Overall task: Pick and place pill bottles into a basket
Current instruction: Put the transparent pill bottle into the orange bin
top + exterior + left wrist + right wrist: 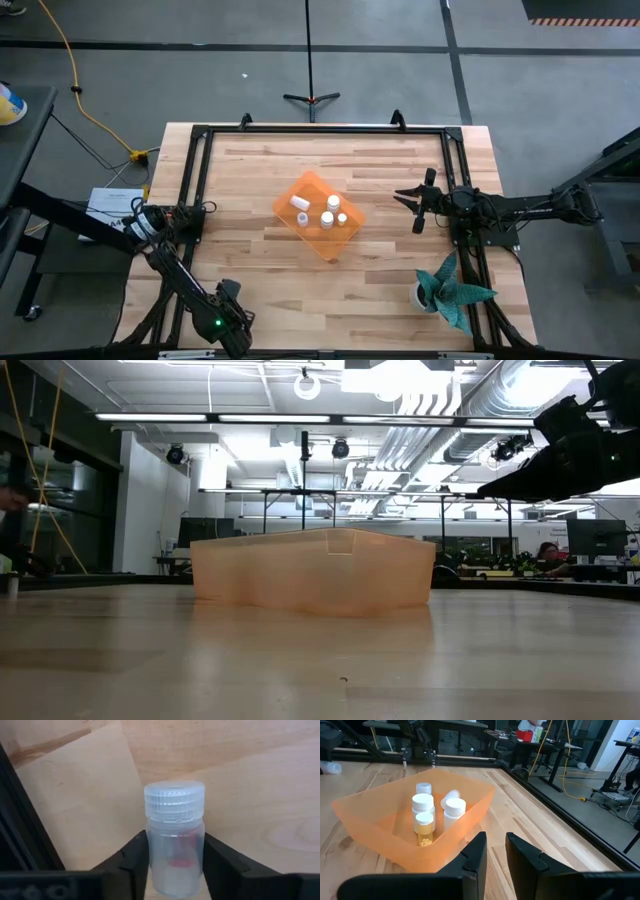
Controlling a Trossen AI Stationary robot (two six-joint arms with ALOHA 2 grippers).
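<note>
The orange basket (318,215) sits mid-table, turned cornerwise, and holds several white-capped pill bottles (422,802). One of them (300,202) lies on its side. My left gripper (232,300) is near the table's near-left corner, shut on a translucent pill bottle (175,835) with a ribbed cap. The gripper hides that bottle in the high view. My right gripper (495,855) hovers to the right of the basket, pointing at it. It is empty, with a narrow gap between its fingers. My left gripper pinches the bottle's body (152,855), just below the cap, between its two fingers, one on each side. The fingers (135,860) come from above toward the table. The cap (174,800) stands clear past the fingers. I cannot tell whether the bottle rests on the wood.
A teal leafy plant in a white pot (455,290) stands at the near right. A black frame rail (195,180) runs around the table. A small pale thing (332,767) lies on the floor beyond the table. Bare wood lies between my left gripper and the basket.
</note>
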